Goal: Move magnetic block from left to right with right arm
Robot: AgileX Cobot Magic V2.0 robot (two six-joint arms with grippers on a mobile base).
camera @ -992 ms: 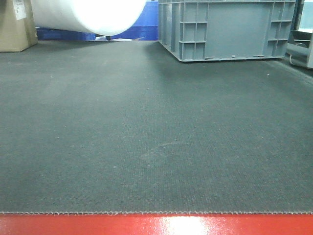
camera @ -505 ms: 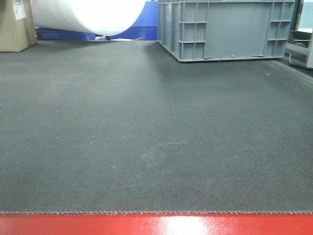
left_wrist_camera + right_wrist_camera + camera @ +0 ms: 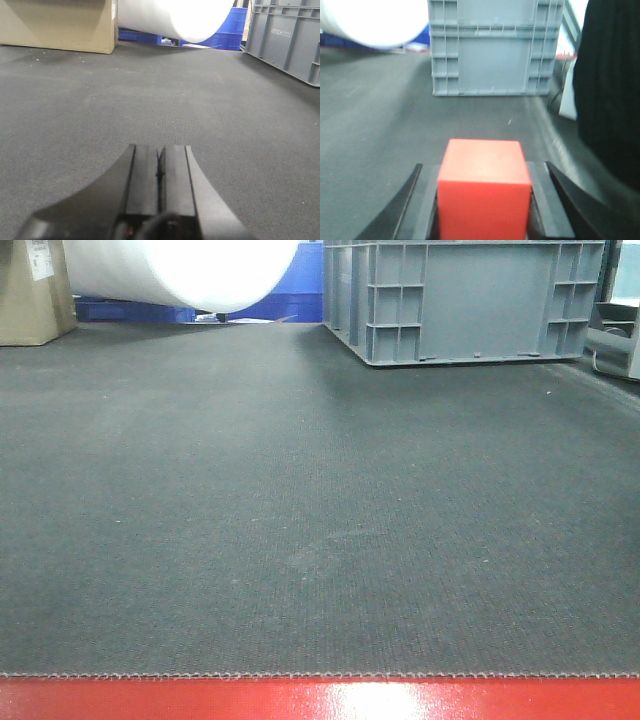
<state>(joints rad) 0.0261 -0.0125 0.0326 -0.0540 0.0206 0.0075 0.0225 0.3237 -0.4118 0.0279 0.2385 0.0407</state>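
In the right wrist view the magnetic block [image 3: 483, 187], a plain red cube, fills the space between the dark fingers of my right gripper [image 3: 483, 172], which is shut on it above the dark mat [image 3: 375, 130]. In the left wrist view my left gripper [image 3: 160, 150] is shut with its two pads pressed together and nothing between them, well above the mat [image 3: 150, 90]. The front-facing view shows neither gripper nor the block, only the mat [image 3: 300, 500].
A grey crate [image 3: 465, 300] [image 3: 492, 47] stands at the far right of the mat, also at the left wrist view's right edge [image 3: 290, 35]. A white roll [image 3: 180, 270], a cardboard box [image 3: 30, 290] and blue crates [image 3: 270, 295] line the back left. A dark mass [image 3: 610, 85] fills the right side.
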